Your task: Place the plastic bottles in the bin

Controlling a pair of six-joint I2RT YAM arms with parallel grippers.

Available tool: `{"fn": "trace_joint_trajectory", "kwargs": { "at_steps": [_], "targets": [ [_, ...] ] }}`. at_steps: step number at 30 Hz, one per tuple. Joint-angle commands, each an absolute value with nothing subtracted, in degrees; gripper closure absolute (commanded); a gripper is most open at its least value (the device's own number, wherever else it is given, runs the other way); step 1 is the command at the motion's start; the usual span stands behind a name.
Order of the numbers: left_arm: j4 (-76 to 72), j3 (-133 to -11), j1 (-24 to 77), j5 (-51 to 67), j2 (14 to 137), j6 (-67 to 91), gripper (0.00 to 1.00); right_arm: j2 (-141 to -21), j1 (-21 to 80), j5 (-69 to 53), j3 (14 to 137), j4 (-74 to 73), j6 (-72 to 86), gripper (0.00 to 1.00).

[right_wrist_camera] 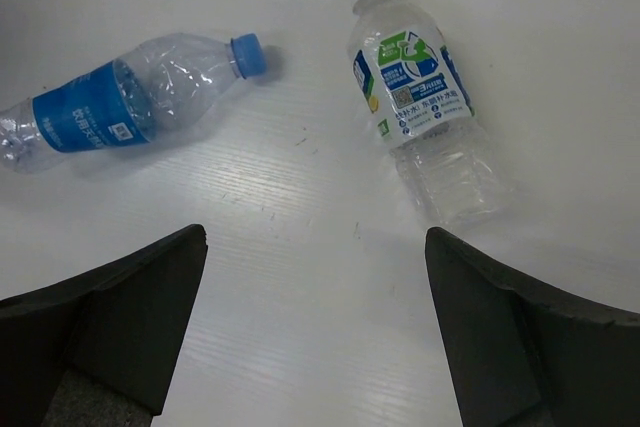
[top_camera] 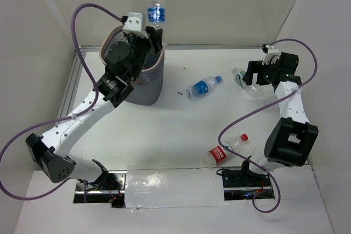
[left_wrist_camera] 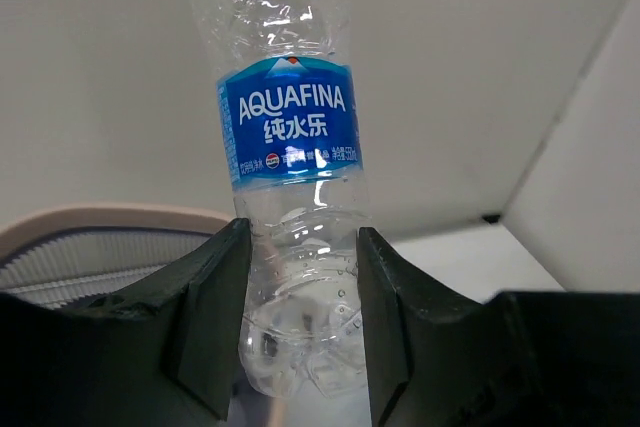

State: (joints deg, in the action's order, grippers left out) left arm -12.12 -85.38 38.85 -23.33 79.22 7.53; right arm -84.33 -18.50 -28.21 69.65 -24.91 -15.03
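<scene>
One Aquafina bottle [left_wrist_camera: 290,122], blue label, upright w/ cap up, clamped low on body by left gripper [left_wrist_camera: 300,327]; held above bin [top_camera: 149,89], bin's pale rim showing below-left in wrist view. Three more lying flat on table [top_camera: 175,130]: blue-cap bottle [right_wrist_camera: 120,102] w/ blue label, right of bin, well apart from it; green-label bottle [right_wrist_camera: 420,97] w/ white cap, near blue-cap one, not touching; red-cap bottle [top_camera: 225,150] w/ red label, near front edge by right arm base. Right gripper [right_wrist_camera: 315,287] spread wide, nothing btwn fingers, hovering over table close to green-label bottle, no contact.
</scene>
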Motion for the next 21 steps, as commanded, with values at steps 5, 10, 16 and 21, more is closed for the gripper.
{"fn": "trace_joint_trajectory", "kwargs": {
  "at_steps": [5, 10, 16, 21],
  "targets": [
    [-15.21, -85.35, 29.27, -29.97, 82.62, 7.73, 0.93, -84.28, -18.9, -25.76, 68.38, -21.27, -16.96, 0.01],
    [-11.87, -83.76, 26.46, -33.4, 84.19, 8.87, 0.81, -88.5, -18.9, -23.03, 72.06, -20.74, -18.02, 0.01],
    [-10.89, -83.23, 23.73, -30.6, 83.68, 8.88, 0.08, -95.44, -18.9, -20.65, 78.74, -22.4, -18.89, 0.01],
    [-10.37, -86.3, 24.34, -24.36, 81.13, 6.95, 0.0, -97.9, -17.14, -16.97, 79.98, -21.62, -19.95, 0.01]
  ]
}}
